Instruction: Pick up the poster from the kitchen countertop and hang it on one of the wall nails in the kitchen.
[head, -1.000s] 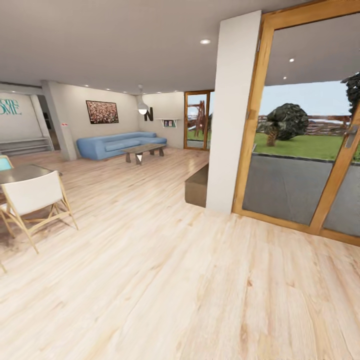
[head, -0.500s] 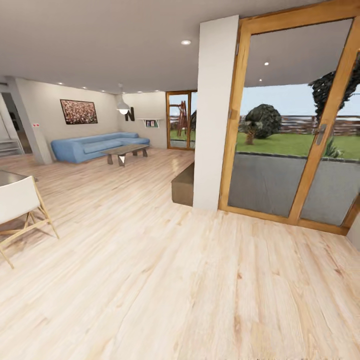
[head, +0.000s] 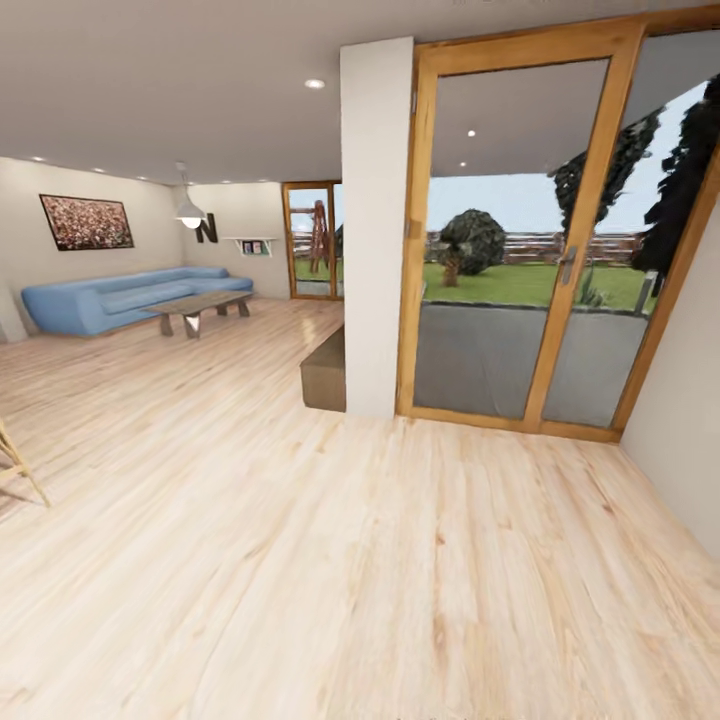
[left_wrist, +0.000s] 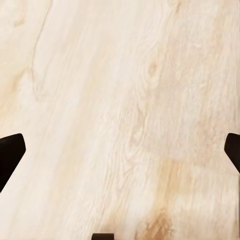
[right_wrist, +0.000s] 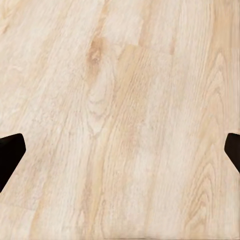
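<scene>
Your view has swung to the right over the last second: the sofa (head: 120, 296), the wall picture (head: 86, 222) and the coffee table (head: 196, 309) have all slid toward the left edge, the white chair that filled the lower left is down to one wooden leg (head: 20, 468), and the glass door (head: 520, 250) with its white pillar (head: 376, 230) now stands near the middle. A plain wall (head: 685, 400) has come in at the far right. That is your base or head turning, not the furniture moving. For the task it means you are searching, with the living room passing behind you and no kitchen yet ahead.

Neither the poster nor the worktop is anywhere you can see, so you cannot place the poster against either gripper; judging by the turn, the kitchen likely lies further right.

Both wrist cameras look straight down at bare wooden floor (head: 360, 580). The left gripper (left_wrist: 120, 155) and the right gripper (right_wrist: 120, 155) each show dark fingertips at opposite edges, spread wide with nothing between them.
</scene>
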